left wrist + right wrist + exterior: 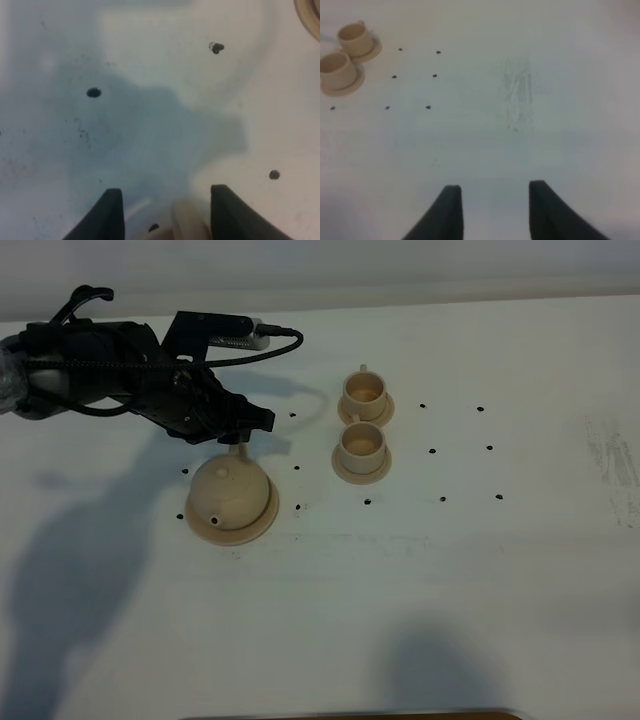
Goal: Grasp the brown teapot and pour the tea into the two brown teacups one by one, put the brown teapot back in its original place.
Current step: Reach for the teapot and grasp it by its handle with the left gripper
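Observation:
The brown teapot (228,490) sits on its wide round saucer (264,524), the original place, left of the table's middle. My left gripper (240,440) hovers just behind it, over the loop handle. In the left wrist view the gripper (165,192) is open and the beige handle (190,222) stands between the fingers, close to one, with a gap to the other. The two brown teacups (362,390) (360,443) stand on small saucers to the right; the right wrist view shows them too (352,37) (335,70). My right gripper (492,187) hangs open over bare table.
Small black dots (431,452) mark a grid on the white table (520,570). A scuffed patch (610,455) lies at the far right. A dark edge (350,715) runs along the front. A saucer rim (310,10) shows at the corner of the left wrist view.

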Robot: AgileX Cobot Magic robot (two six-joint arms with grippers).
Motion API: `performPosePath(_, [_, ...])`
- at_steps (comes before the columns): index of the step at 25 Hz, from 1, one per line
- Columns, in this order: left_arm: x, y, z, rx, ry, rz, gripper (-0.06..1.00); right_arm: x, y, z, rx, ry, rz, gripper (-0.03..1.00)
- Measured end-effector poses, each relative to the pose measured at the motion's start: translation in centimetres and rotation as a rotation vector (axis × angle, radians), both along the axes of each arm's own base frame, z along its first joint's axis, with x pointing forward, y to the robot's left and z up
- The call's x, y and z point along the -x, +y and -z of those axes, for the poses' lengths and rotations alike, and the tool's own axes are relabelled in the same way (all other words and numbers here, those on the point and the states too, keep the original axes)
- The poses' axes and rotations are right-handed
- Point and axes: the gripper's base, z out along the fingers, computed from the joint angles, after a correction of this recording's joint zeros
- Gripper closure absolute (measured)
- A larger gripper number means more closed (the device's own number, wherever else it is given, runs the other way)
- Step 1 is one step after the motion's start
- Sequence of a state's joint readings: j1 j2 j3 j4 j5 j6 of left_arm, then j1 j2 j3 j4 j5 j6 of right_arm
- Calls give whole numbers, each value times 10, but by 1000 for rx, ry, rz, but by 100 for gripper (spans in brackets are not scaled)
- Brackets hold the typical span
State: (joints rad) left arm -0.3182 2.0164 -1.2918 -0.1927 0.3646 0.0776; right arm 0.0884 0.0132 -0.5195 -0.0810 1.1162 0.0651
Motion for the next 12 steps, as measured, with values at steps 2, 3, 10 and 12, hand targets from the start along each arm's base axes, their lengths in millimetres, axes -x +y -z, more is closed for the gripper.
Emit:
performPosePath(2, [0,0,4,-3,7,0,48,0,0,0,0,0,0,66])
performPosePath(3, [0,0,5,-4,11,0,48,0,0,0,0,-1,0,66])
performPosePath(10, [-1,1,9,-20,13,12,48,0,0,0,0,-1,0,66])
performPosePath(12, [-1,1,9,-22,8,14,48,0,0,0,0,-1,0,66])
